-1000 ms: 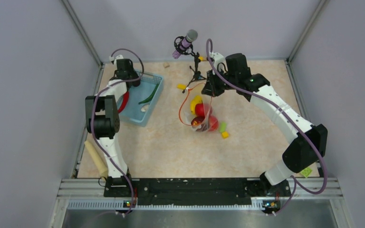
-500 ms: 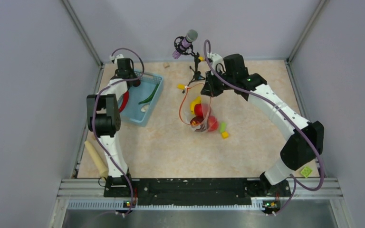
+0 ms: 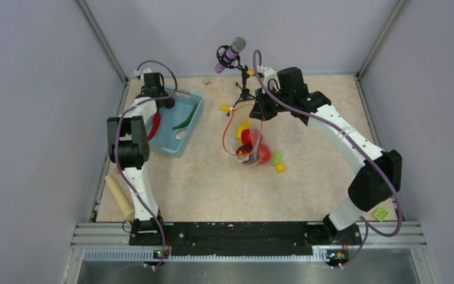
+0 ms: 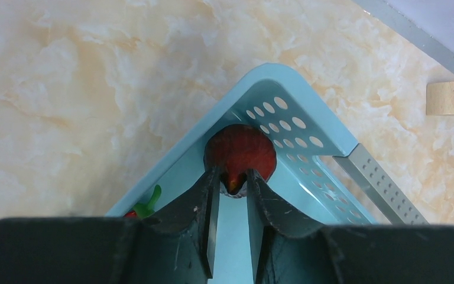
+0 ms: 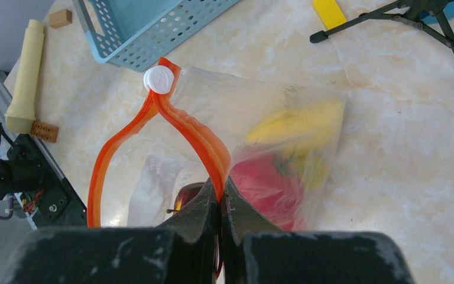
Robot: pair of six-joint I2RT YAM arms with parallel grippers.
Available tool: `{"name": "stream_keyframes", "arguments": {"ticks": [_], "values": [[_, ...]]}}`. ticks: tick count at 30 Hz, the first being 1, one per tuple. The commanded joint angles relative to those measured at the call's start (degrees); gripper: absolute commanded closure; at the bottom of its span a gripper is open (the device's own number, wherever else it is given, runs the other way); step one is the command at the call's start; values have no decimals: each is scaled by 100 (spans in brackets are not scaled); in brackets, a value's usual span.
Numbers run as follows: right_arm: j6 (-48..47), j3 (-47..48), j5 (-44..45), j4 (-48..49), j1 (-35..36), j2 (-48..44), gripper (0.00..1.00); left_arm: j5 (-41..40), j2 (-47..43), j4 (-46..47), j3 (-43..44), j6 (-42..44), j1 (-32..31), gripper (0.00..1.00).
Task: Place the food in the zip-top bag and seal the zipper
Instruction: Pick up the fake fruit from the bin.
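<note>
Near the middle of the table (image 3: 213, 189), the clear, crinkly bag (image 5: 230, 97) sits with a yellow banana (image 5: 298, 124) and a red tomato (image 5: 266, 180) showing through its film. Its orange-red zipper (image 5: 183, 125) gapes in a loop, with a white slider (image 5: 158, 79) at the far end. The right gripper (image 5: 219, 192) is pressed together on the zipper strip. In the corner of the blue basket (image 4: 307, 127) at the far left, the left gripper (image 4: 233, 177) has its fingers a little apart against a dark red round piece (image 4: 239, 154). Whether they grip it, I cannot tell.
</note>
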Motion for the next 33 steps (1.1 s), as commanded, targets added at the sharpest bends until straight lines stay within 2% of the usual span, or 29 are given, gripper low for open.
{"name": "stream_keyframes", "arguments": {"ticks": [1,6,14,19,23,29,33], "values": [[-23,172,-44,210,-53,-246,100,30,57,-26,269,-24,27,72],[-27,142,-62,213,-53,-300,100,135,132,-129,377,-59,33,78],[-50,106,-62,219,-52,-361,100,421,355,-67,488,-303,33,100],[-70,84,-54,235,-54,-401,100,409,121,234,169,-187,9,100],[-64,82,-62,253,-54,-382,100,385,-407,386,-165,-99,-1,100],[-46,88,-123,252,-50,-399,100,507,-1542,1029,-1209,-240,-6,100],[-47,82,-145,264,-50,-401,100,828,-2368,1054,-1582,-412,-53,100]]}}
